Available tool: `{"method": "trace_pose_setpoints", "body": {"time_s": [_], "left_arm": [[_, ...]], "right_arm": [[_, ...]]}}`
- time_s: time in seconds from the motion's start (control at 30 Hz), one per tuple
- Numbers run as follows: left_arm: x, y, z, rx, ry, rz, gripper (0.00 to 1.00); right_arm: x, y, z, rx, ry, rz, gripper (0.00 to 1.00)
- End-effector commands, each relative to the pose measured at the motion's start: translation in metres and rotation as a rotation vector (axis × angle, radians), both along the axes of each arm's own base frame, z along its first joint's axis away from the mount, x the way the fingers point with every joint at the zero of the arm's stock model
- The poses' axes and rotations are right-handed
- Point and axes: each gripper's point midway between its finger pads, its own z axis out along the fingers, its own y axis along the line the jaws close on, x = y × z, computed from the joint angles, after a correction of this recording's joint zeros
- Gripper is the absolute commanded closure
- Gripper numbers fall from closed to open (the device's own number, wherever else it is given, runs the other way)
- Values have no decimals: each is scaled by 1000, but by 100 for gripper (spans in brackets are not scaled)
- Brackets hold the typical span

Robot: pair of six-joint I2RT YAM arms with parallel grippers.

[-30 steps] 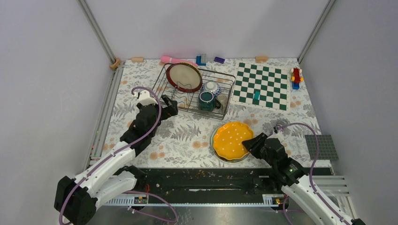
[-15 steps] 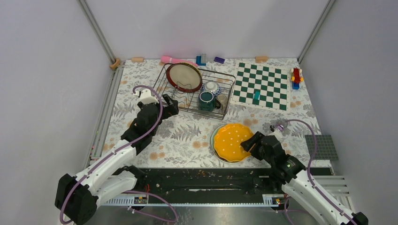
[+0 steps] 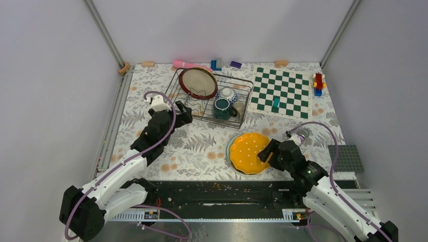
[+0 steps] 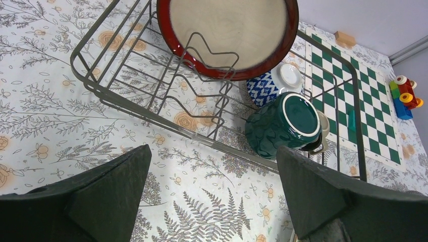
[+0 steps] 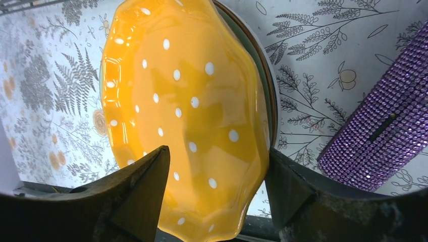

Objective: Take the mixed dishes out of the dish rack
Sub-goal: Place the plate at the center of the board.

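At the near middle of the bench [image 3: 202, 146], the right end effector [image 3: 265, 151], jaws apart and empty, has edged left over the yellow plate [image 3: 246, 151] (stacked on a green plate [image 5: 260, 70]), so the dish rack [image 3: 198, 108] probably gets emptied next.

rack [image 4: 118, 101] front open, mug [image 4: 282, 123] blocks bowl [image 4: 262, 86] (rt)
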Motion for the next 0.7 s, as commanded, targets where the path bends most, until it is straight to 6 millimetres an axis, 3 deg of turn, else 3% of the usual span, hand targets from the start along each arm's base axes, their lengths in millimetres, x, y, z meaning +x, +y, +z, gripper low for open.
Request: {"method": "trace_pose_setpoints", "body": {"time_s": [0.0, 0.67], "left_arm": [[7, -4, 28, -21, -64, -4, 1], [7, -6, 27, -18, -65, -14, 1]], "right_arm": [[10, 7, 27, -8, -66, 56, 26], [11, 21, 20, -114, -10, 232, 21]]}}
